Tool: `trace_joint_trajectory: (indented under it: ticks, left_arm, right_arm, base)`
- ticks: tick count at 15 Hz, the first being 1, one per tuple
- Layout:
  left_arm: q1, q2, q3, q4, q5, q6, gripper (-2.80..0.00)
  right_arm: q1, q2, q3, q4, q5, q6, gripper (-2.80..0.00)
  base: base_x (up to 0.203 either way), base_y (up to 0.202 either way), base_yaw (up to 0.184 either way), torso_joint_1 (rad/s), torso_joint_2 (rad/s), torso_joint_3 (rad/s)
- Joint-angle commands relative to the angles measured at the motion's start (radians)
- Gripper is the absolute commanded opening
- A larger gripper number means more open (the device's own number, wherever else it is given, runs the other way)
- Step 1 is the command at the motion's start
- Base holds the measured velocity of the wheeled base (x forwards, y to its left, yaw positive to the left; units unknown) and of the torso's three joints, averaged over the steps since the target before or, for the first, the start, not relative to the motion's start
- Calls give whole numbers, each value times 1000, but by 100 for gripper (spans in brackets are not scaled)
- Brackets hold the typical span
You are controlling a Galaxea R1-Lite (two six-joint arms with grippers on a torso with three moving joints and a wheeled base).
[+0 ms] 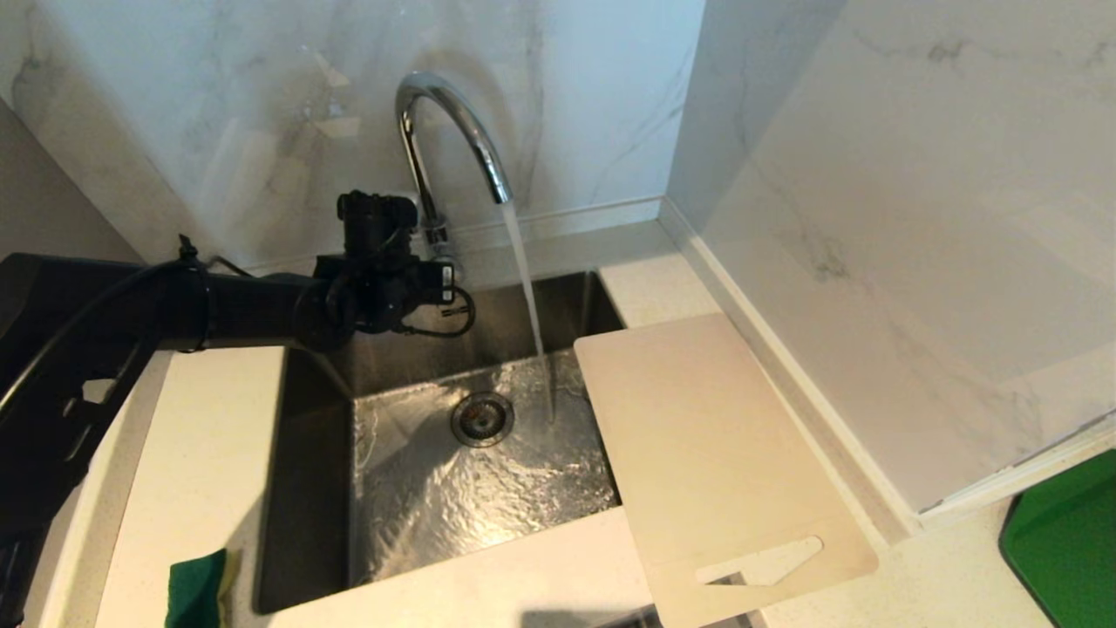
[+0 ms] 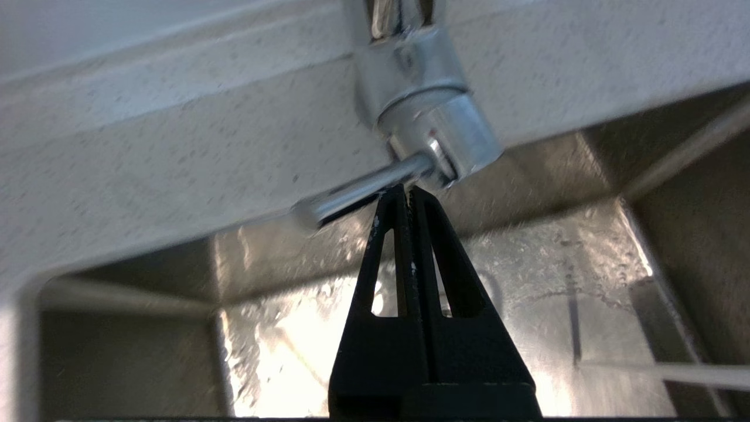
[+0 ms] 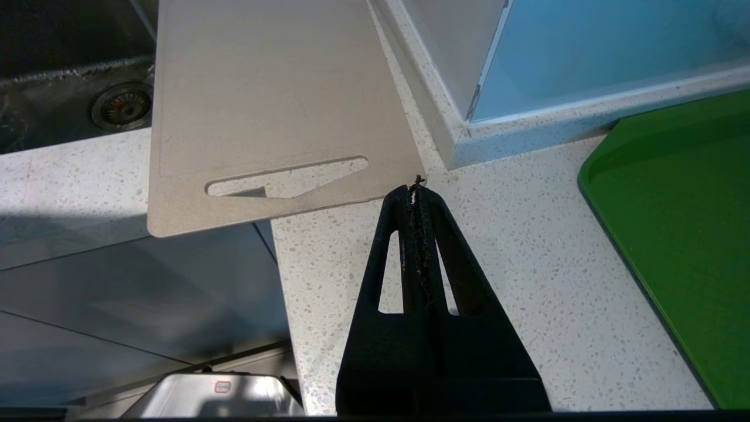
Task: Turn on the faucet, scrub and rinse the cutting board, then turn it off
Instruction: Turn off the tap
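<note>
The faucet stands behind the sink, at the middle of the sink's back rim, and water runs from its spout into the basin, landing just beside the drain. The left pincer is at the faucet's base, its fingers pressed fully together with nothing between them. In the left wrist view its tips sit right under the faucet's lever, touching it or nearly so, close to where the lever meets the chrome body. In the head view the left arm reaches across the sink's left rim and its wrist covers the faucet's base and lever, so the contact cannot be checked there.

The board lies flat on the tabletop at the sink's right rim, one long edge overhanging the basin, its slot handle at the end nearest the robot. That near end sticks out past the tabletop's front edge.

The right pincer is outside the head view; in its own view it is also closed tight and empty, hanging over the tabletop just beside the board's handle-end corner, apart from it.

A green slab right of the sink and a green sponge at the sink's near left corner are both cut off by the frame.
</note>
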Motion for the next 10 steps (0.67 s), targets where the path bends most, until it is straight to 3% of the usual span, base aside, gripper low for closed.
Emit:
trace_joint_trajectory:
  ticks: [1, 8, 10]
  left_arm:
    - [2, 37, -33, -16, 5, 2, -280]
    - [31, 46, -69, -25, 9, 24, -280]
    - [44, 51, -69, -88, 29, 62, -280]
  right_arm:
    - [0, 0, 0, 0, 1, -1, -280]
    - [0, -1, 0, 0, 1, -1, -280]
    - [0, 0, 0, 0, 1, -1, -280]
  base:
    - [0, 0, 0, 0, 0, 0]
    - [0, 0, 0, 0, 0, 0]
    - [0, 0, 0, 0, 0, 0]
